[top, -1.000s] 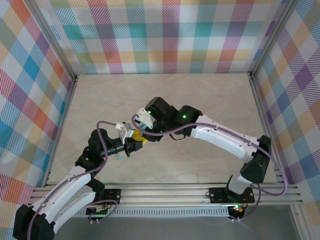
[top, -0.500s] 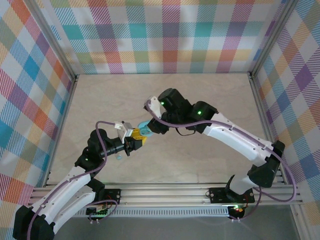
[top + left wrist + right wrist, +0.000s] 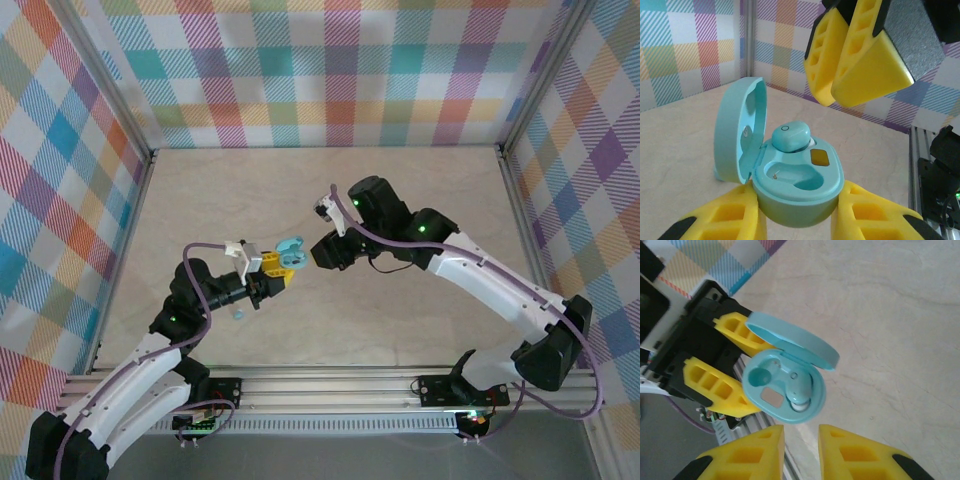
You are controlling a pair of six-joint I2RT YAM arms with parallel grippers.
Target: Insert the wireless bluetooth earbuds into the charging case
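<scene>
A loose earbud (image 3: 240,313) lies on the surface (image 3: 420,330) just to the near side of the left pincer (image 3: 272,277), close under its wrist. The left pincer is clamped on the base of the light-blue charging case (image 3: 290,252) and holds it clear of the surface. Its yellow fingers (image 3: 725,220) press the case on both sides. The lid (image 3: 735,135) stands open, hinged up on the side away from the right pincer (image 3: 320,252). Inside, one seated earbud (image 3: 790,136) sits in the well farther from the left pincer's wrist. The nearer well is bare. Just beyond the case's open mouth, apart from it, the right pincer points back at it. A narrow gap shows between its fingers (image 3: 855,455), with nothing in it. Past both pincers the surface runs to the checked wall (image 3: 330,80).
</scene>
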